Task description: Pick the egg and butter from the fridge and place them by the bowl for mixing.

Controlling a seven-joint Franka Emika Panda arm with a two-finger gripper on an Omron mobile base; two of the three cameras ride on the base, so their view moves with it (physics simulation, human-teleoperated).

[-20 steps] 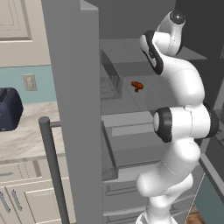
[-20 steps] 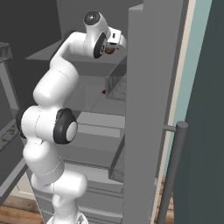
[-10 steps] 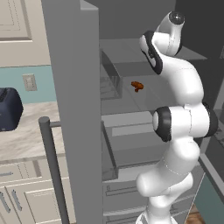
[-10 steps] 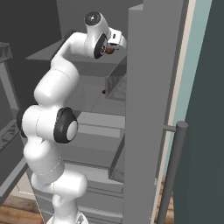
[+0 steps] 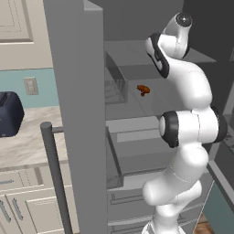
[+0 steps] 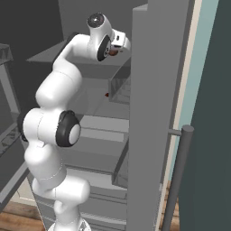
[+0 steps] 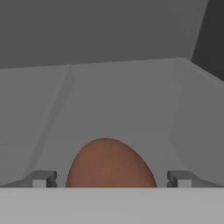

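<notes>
In the hand view the reddish-brown egg (image 7: 109, 164) lies on a grey fridge shelf, close up between my two finger tips. My gripper (image 7: 109, 179) is open, one fingertip (image 7: 41, 178) on each side of the egg with a gap to it. In the right base view the hand reaches onto the upper shelf of the fridge (image 6: 155, 90), and a bit of the egg (image 6: 111, 53) shows beneath it. The arm (image 5: 183, 82) stretches up into the open fridge (image 5: 75, 100). The butter and the bowl are out of view.
An orange-brown lumpy item (image 5: 143, 89) lies on the shelf below, beside a clear drawer (image 5: 116, 84). The open fridge door with its bar handle (image 5: 55, 178) stands on the left. A dark blue appliance (image 5: 9, 114) sits on the counter beyond it.
</notes>
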